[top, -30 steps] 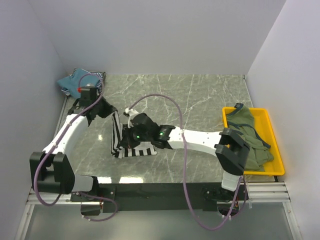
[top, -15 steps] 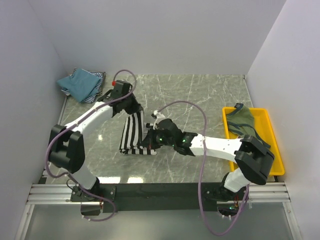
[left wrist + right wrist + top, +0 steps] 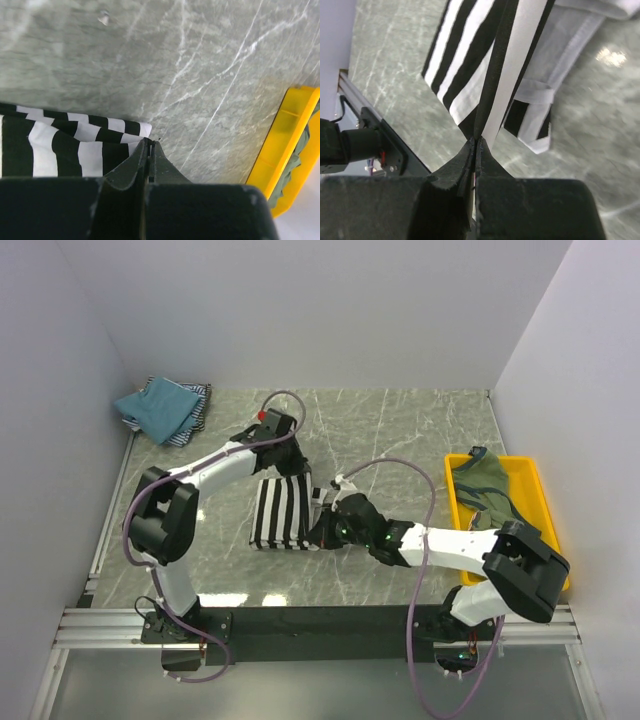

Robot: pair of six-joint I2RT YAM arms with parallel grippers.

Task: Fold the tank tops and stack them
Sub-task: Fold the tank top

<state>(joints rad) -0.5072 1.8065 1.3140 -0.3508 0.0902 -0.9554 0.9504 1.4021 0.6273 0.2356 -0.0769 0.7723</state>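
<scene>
Nearest, the right gripper (image 3: 475, 142) has its jaws pressed together on a folded edge of the bold black-and-white striped cloth tank top (image 3: 280, 512), at that garment's near right corner. The top lies as a narrow, partly folded rectangle on the grey marbled table (image 3: 420, 430), left of centre. At its far edge the left gripper (image 3: 150, 145) is likewise closed, its tips seeming to pinch the hem, though that bite looks slim. To the right, the yellow plastic tray (image 3: 522, 472) holds the crumpled olive-green tank top (image 3: 490, 495). In the far left corner the plain teal-blue tank top (image 3: 158, 408) rests on the fine blue-and-white striped tank top (image 3: 200, 398).

The far hem could slip from so shallow a pinch, letting the fold fall open. If the two arms travel unevenly, the rectangle would skew. The loose pale strap (image 3: 535, 95) beside the right fingers may end up poking out of the fold.

Count: four tank tops, one tray, two grippers.
</scene>
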